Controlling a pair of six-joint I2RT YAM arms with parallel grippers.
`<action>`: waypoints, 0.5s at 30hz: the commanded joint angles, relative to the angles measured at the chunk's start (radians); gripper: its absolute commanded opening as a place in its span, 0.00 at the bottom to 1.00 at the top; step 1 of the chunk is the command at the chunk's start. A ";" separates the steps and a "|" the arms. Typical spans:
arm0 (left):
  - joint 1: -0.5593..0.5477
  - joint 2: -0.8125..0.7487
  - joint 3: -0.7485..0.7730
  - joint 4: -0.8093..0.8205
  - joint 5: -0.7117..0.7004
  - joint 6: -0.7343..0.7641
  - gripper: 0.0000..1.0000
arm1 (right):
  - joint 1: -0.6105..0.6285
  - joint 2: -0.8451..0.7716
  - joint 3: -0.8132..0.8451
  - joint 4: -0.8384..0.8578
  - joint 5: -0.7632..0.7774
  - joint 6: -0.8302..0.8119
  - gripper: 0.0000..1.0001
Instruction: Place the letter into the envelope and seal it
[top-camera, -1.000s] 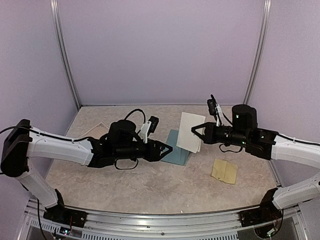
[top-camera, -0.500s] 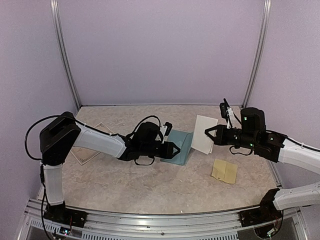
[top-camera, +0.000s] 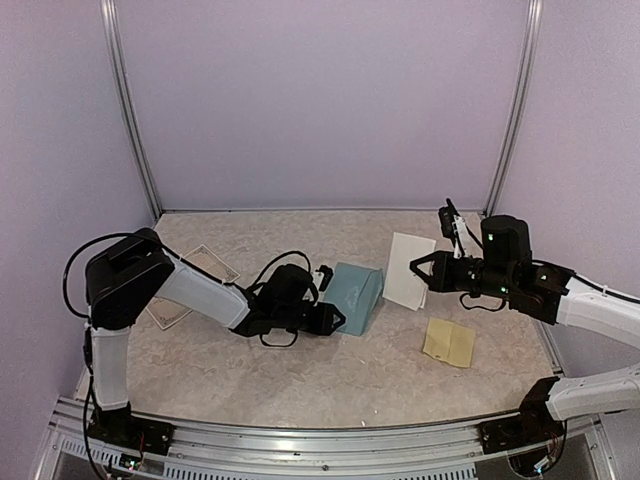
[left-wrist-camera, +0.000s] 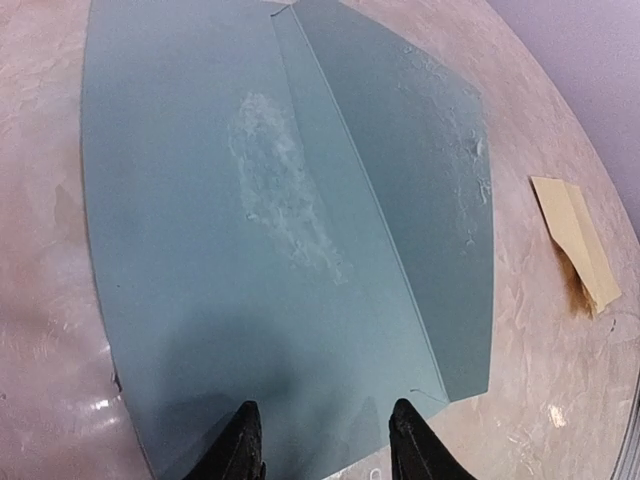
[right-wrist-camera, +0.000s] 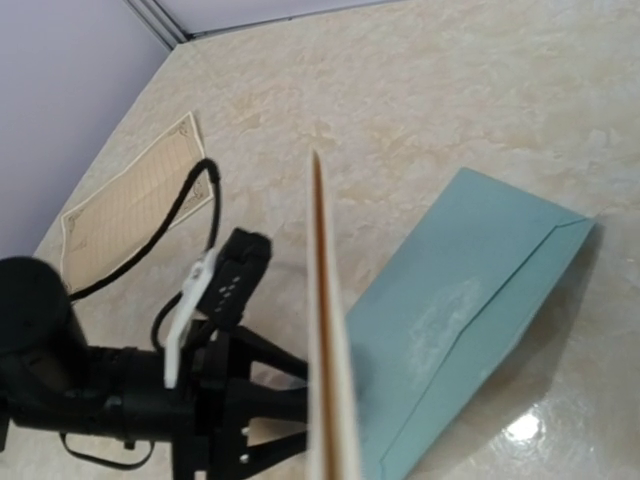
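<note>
Reaching low across the marbled table (top-camera: 300, 375), the left gripper (top-camera: 333, 318) sat at the near-left edge of the teal-blue envelope (top-camera: 362, 292). Its two black fingertips (left-wrist-camera: 246, 446) stood apart with the paper's edge between them. Nothing was pinched, and whether they touched the paper could not be told. The envelope lay mid-table between the two arms, its flap (left-wrist-camera: 400, 180) folded back along a sharp crease and a scuffed whitish patch showing on its body.

Opposite, the right gripper (top-camera: 420, 270) was clamped on the cream letter (top-camera: 404, 268), holding it on edge above the table just right of the envelope and apart from it. The right wrist camera saw it as a thin line. A small yellow-tan sheet (top-camera: 448, 342) lay creased, one side raised off the table, nearer the right arm, and a bordered card (top-camera: 205, 262) rested far left.

Both task papers looked light and thin. The envelope would likely skate on the glossy surface and buckle if shoved, so the sounder hold appeared to be at the flap or the pocket's mouth, with the body pinned down. The letter stood unsupported in its grip — a sign of fair stiffness. It seemed best held by one edge, leaving the leading edge free to enter.
</note>
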 joint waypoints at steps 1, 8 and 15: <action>-0.030 -0.051 -0.132 -0.046 -0.011 -0.036 0.41 | -0.010 0.001 0.004 -0.010 -0.024 0.004 0.00; -0.151 -0.155 -0.294 -0.039 -0.040 -0.190 0.41 | -0.010 -0.001 -0.017 -0.008 -0.060 0.011 0.00; -0.289 -0.237 -0.325 -0.071 -0.068 -0.328 0.38 | -0.010 0.002 -0.024 -0.025 -0.134 0.010 0.00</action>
